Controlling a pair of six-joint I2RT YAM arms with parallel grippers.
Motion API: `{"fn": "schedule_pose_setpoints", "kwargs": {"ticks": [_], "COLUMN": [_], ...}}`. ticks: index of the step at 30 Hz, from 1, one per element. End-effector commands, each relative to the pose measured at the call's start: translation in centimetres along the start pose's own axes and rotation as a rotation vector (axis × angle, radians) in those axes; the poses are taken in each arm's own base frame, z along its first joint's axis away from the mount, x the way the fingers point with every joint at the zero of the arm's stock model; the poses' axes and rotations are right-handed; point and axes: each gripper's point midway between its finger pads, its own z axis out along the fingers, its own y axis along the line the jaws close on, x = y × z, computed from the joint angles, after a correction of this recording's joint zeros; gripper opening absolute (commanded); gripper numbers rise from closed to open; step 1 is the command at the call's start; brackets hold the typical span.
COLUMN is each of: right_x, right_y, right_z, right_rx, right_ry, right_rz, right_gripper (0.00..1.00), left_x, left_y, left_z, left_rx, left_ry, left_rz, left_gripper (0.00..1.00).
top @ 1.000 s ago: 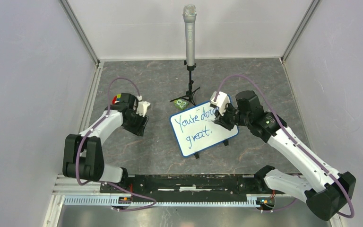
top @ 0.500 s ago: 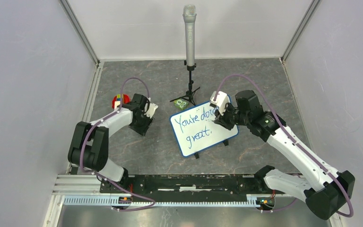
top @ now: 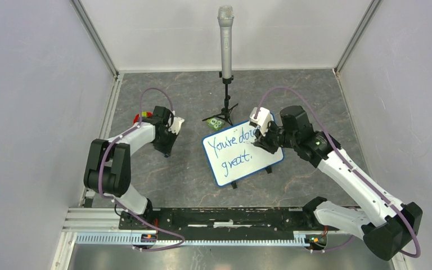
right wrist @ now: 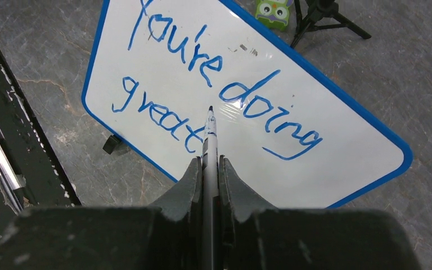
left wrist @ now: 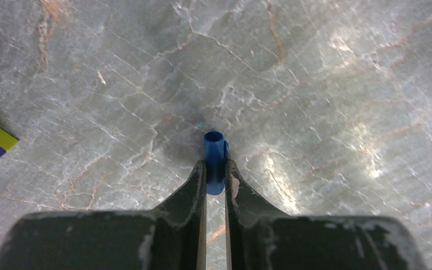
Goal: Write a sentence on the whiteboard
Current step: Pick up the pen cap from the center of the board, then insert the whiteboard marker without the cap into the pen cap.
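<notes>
The whiteboard (top: pixel 220 166) stands tilted on small black feet in the middle of the table, and it also shows in the right wrist view (right wrist: pixel 337 163). The sentence (top: pixel 233 151) in blue reads "You're doing great" in two lines (right wrist: pixel 214 70). My right gripper (right wrist: pixel 210 166) is shut on a marker (right wrist: pixel 210 135) whose tip hovers over the board near the end of "great". In the top view the right gripper (top: pixel 265 140) is over the board's right part. My left gripper (left wrist: pixel 216 169) is shut on a blue marker cap (left wrist: pixel 215 147), left of the board (top: pixel 166 151).
A microphone (top: pixel 225 39) on a black tripod stand (top: pixel 225 109) is behind the board. A small green toy (top: pixel 216 122) lies at the board's far edge. A red object (top: pixel 139 117) sits behind my left arm. A black rail (top: pixel 225 216) runs along the near edge.
My left arm has swung its elbow in and turned the gripper, now shut on the cap, slightly toward the back. The right gripper and marker have barely moved.
</notes>
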Motion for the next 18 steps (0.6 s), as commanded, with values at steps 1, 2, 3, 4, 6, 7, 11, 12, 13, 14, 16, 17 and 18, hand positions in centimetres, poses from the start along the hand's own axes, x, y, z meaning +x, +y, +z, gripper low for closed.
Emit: {"fn": "schedule_pose_setpoints", "kwargs": {"ticks": [1, 2, 3, 4, 6, 7, 11, 12, 13, 14, 16, 17, 18], "right_x": [-3.3, -3.6, -3.9, -4.2, -5.0, -5.5, -7.5, -8.0, -8.5, -8.9, -9.4, -9.5, -9.3], "right_y": [-0.1, -0.1, 0.0, -0.1, 0.0, 0.1, 0.8, 1.2, 1.5, 1.9, 3.0, 3.4, 3.8], "right_z": [-1.0, -1.0, -1.1, -1.2, -1.4, -1.5, -1.9, -2.0, -2.2, -2.4, -2.6, -2.7, -2.6], "right_rx": [-0.015, -0.017, -0.019, -0.018, -0.024, -0.031, -0.079, -0.102, -0.126, -0.146, -0.202, -0.224, -0.245], "right_ry": [-0.087, -0.096, -0.106, -0.114, -0.139, -0.151, -0.208, -0.224, -0.239, -0.258, -0.293, -0.300, -0.306], "right_rz": [-0.028, -0.027, -0.026, -0.025, -0.018, -0.013, 0.006, 0.011, 0.015, 0.019, 0.033, 0.042, 0.052], "right_gripper": [0.00, 0.00, 0.00, 0.00, 0.00, 0.00, 0.00, 0.00, 0.00, 0.00, 0.00, 0.00, 0.00], "left_x": [-1.3, -1.9, -2.3, -3.0, -4.1, -4.6, -4.5, -4.3, -4.1, -4.1, -3.6, -3.5, -3.4], "left_y": [-1.3, -1.2, -1.5, -1.6, -3.1, -4.0, -9.3, -10.7, -12.0, -13.3, -17.1, -17.9, -18.7], "left_z": [-2.9, -4.0, -5.4, -6.8, -10.3, -12.0, -18.1, -19.1, -20.2, -21.1, -23.1, -23.2, -23.2], "left_rx": [0.070, 0.066, 0.074, 0.083, 0.152, 0.191, 0.384, 0.416, 0.446, 0.476, 0.550, 0.558, 0.565], "left_ry": [-0.083, -0.111, -0.143, -0.181, -0.258, -0.294, -0.372, -0.380, -0.395, -0.415, -0.450, -0.443, -0.435], "left_rz": [0.005, 0.014, 0.029, 0.043, 0.088, 0.117, 0.308, 0.359, 0.406, 0.449, 0.580, 0.614, 0.644], "left_gripper": [0.04, 0.02, 0.02, 0.02, 0.02, 0.02, 0.02, 0.02, 0.02, 0.02, 0.03, 0.03, 0.02]}}
